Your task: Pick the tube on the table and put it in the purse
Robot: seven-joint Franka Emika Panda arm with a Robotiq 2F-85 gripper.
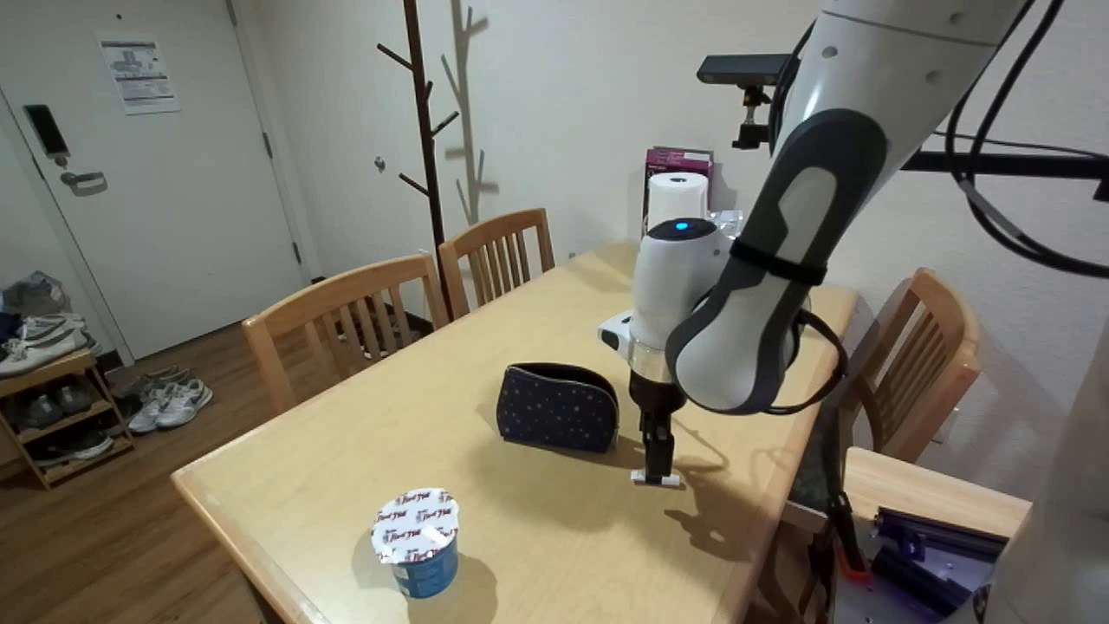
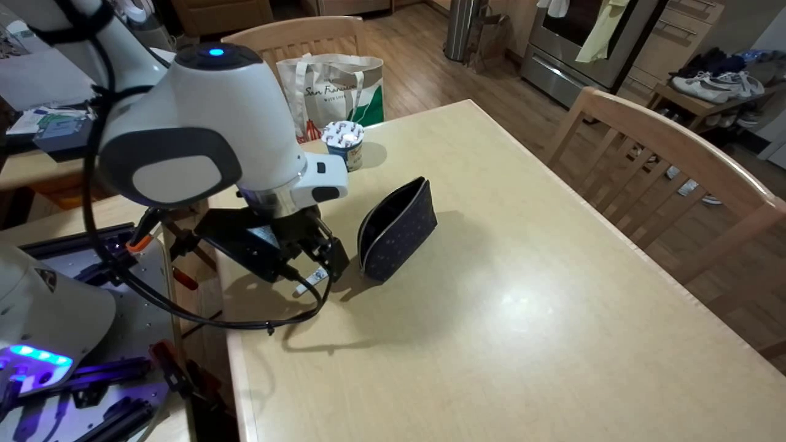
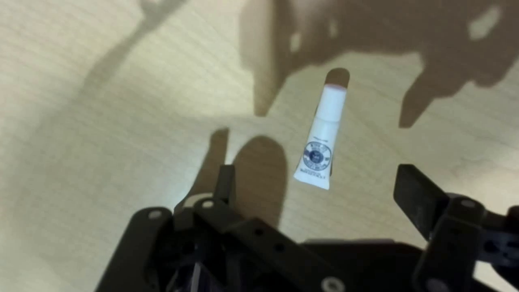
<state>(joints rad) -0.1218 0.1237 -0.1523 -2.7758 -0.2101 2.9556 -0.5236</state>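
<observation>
Although the gripper (image 3: 315, 180) is held wide over the table (image 1: 346, 442), the tube (image 3: 322, 134) lying flat beneath its fingers (image 3: 417, 198) is not yet grasped.

If they are closed too high, or on the crimped end (image 3: 312, 178) alone, the slim tube may be missed or spun aside; the purse (image 1: 559, 409), stood upright and gaping just beside, could be toppled by a low carry. The pale, smooth table is crossed by shadows (image 3: 385, 36); a blue cup (image 1: 420, 546) is set near an edge, and wooden chairs (image 1: 346, 288) and a branched coat stand (image 1: 423, 113) are seen beyond.
</observation>
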